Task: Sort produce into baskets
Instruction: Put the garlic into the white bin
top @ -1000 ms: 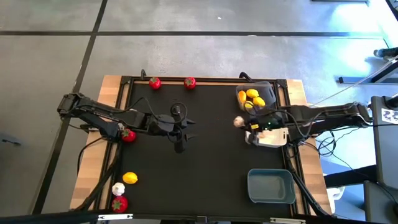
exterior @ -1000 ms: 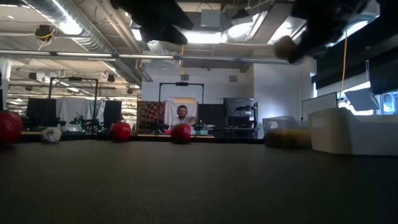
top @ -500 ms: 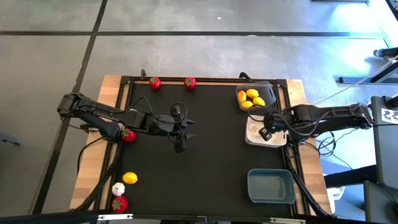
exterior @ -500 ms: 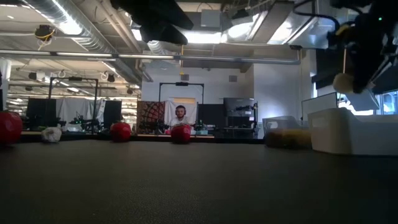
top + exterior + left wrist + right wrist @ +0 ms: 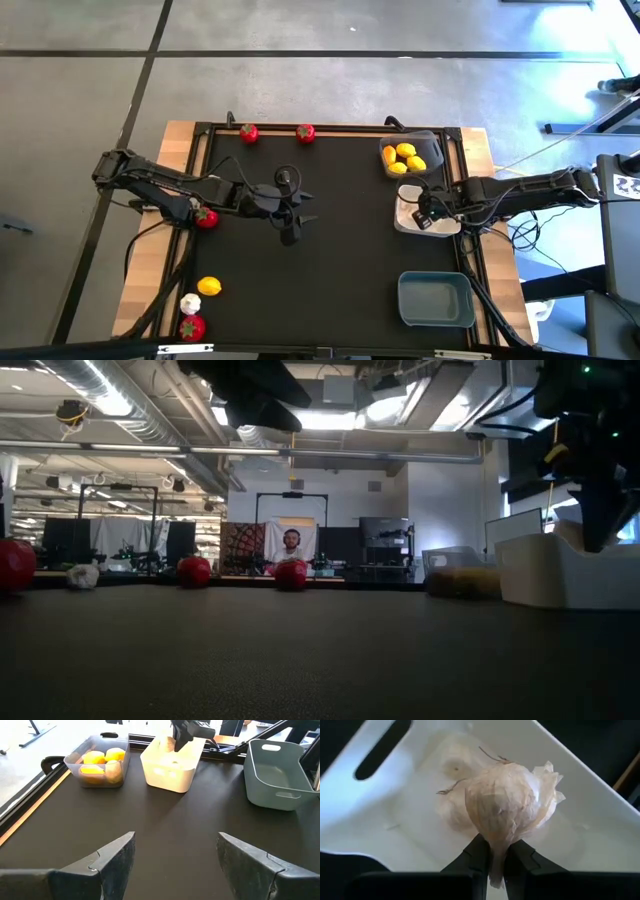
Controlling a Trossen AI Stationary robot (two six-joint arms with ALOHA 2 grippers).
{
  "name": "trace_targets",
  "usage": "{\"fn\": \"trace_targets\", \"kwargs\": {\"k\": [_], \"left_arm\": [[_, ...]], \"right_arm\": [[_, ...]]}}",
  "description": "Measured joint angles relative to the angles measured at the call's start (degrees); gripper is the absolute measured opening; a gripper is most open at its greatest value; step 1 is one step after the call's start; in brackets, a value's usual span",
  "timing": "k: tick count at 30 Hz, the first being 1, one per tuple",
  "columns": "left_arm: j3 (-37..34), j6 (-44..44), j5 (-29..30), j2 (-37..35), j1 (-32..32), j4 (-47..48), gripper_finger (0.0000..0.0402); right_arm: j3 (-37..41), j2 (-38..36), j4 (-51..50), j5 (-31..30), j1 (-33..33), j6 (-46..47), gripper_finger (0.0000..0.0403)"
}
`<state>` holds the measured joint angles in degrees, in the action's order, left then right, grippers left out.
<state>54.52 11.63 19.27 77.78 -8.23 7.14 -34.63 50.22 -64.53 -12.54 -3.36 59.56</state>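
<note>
The right tool (image 5: 424, 213) hangs over the white basket (image 5: 443, 228), its two fingers (image 5: 479, 856) clamped on the stem end of a garlic bulb (image 5: 507, 805) held just ahead of them. In the right wrist view a second garlic bulb (image 5: 451, 765) lies on the basket floor directly beyond the held one, so the step in hand appears to be the drop into this basket.

To do it well, the bulb should be let go only while it hangs inside the basket's rim, toward the middle of the floor rather than near a wall. From the left wrist view the right tool and its bulb (image 5: 170, 743) sit at about rim height, so a little more descent would probably shorten the fall and keep the light, papery bulb from bouncing out. Spreading the fingers cleanly matters too, since the thin stem could cling to one pad.

Just past the white basket on one side is the clear basket (image 5: 430, 142) of lemons (image 5: 405, 151); on the other side is the empty blue-grey basket (image 5: 436, 300).

The left tool (image 5: 175, 860) waits with fingers apart over the middle of the table (image 5: 340, 260), well away. Unsorted are red fruits (image 5: 248, 132) and a lemon (image 5: 209, 286) at the table's edges.
</note>
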Motion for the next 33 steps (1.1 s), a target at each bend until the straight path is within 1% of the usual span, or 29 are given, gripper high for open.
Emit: {"fn": "trace_targets", "kwargs": {"k": [8,13,18,22,27,30,33], "left_arm": [[0.0,0.0,0.0,0.0,0.0,0.0,0.0272],[0.0,3.3,0.9,0.0,0.4,0.0,0.0272],[0.0,3.9,1.1,0.0,0.4,0.0,0.0272],[0.0,5.0,1.1,0.0,0.4,0.0,0.0272],[0.0,8.0,1.1,0.0,0.4,0.0,0.0272],[0.0,9.8,1.1,0.0,0.4,0.0,0.0272],[0.0,9.8,1.1,0.0,0.4,0.0,0.0272]], "right_arm": [[0.2,0.0,0.2,-2.0,0.0,3.2,0.0048],[0.2,0.0,0.2,-4.5,0.0,3.7,0.0077],[0.2,0.0,1.0,-6.9,0.0,5.2,0.0111],[0.2,0.0,0.6,-6.9,0.0,4.7,0.0127],[0.2,0.0,0.4,-6.8,0.0,4.8,0.0131],[0.2,0.0,2.1,-7.4,0.0,4.6,0.0131],[0.2,0.0,0.3,-7.4,0.0,4.7,0.0131]]}}
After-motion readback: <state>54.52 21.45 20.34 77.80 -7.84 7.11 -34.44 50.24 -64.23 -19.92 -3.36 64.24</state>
